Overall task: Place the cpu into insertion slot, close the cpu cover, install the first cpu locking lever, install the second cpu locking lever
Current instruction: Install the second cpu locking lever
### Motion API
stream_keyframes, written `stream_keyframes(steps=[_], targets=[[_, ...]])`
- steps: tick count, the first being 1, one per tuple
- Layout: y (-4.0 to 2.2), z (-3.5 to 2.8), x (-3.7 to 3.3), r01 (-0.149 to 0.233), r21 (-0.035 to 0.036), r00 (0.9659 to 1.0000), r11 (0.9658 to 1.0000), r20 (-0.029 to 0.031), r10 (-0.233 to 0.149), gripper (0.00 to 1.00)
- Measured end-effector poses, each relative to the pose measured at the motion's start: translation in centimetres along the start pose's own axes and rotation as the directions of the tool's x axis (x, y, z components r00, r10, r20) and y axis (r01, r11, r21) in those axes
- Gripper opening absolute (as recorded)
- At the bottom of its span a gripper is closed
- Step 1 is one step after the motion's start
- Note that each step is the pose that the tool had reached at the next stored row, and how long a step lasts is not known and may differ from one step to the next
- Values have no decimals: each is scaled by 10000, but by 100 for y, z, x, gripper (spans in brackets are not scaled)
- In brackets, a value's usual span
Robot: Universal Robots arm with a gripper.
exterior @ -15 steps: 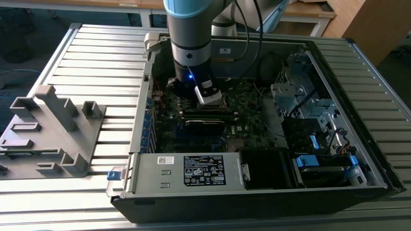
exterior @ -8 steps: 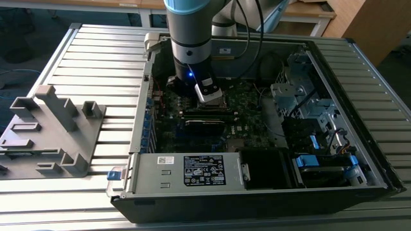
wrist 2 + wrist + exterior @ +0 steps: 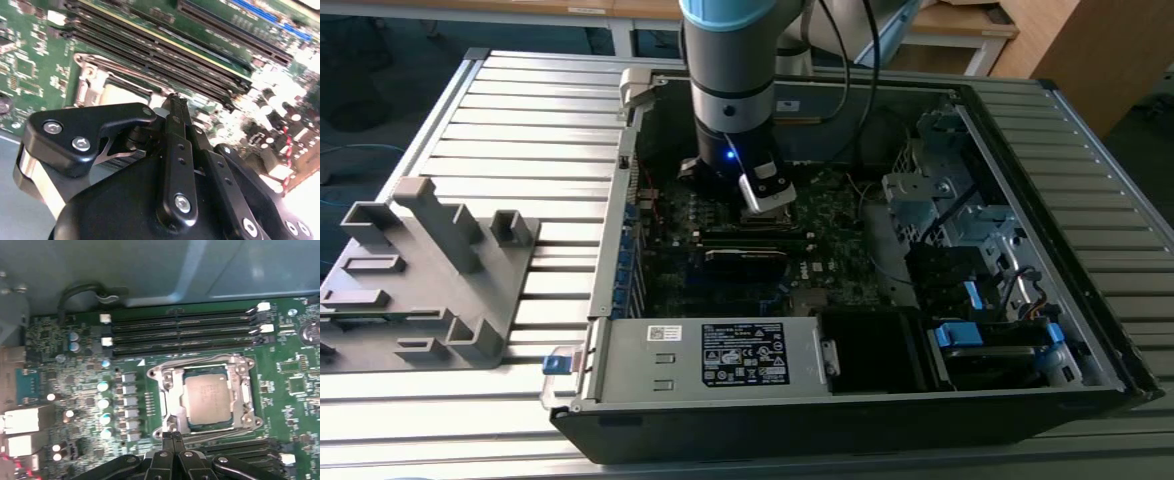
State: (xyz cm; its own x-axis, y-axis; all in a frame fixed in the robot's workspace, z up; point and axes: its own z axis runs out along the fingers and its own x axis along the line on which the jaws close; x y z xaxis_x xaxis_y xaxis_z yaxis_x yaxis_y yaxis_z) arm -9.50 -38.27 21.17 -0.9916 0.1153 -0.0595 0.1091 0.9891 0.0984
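The gripper [image 3: 172,436], fingers pressed together, is hovering at the cpu cover's [image 3: 205,390] edge; it is probably risking slipping off the thin lever beneath its tips.

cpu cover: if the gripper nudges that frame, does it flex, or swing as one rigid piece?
The cpu cover looks like thin sheet metal with a wide window, so it probably flexes slightly under a point push. It frames the cpu closely, so a slip could scrape the chip. The gripper, fingers together, sits at its edge; smooth metal may be slippery.

A grey plastic fixture [image 3: 420,275] lies beside the open computer case [image 3: 854,400].
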Motion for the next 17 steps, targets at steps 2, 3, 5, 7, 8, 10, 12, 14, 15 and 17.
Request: stream_keyframes(steps=[2,3,5,7,8,10,12,14,15,17], targets=[[7,4,-53,-1,-1,10000,10000,-1,1,11],[11,6,-72,-1,-1,10000,10000,-2,1,11],[29,9,-87,-2,1,10000,10000,-2,2,11],[61,13,-89,-1,0,10000,10000,-1,1,11],[79,15,-88,0,0,10000,10000,-1,0,11],[115,20,-87,-1,0,10000,10000,-1,1,11],[136,24,-104,1,-1,10000,10000,-2,-1,11],[156,29,-132,-1,1,10000,10000,-3,1,11],[167,31,-147,-1,1,10000,10000,-2,1,11],[190,37,-177,-1,-1,10000,10000,-2,1,11]])
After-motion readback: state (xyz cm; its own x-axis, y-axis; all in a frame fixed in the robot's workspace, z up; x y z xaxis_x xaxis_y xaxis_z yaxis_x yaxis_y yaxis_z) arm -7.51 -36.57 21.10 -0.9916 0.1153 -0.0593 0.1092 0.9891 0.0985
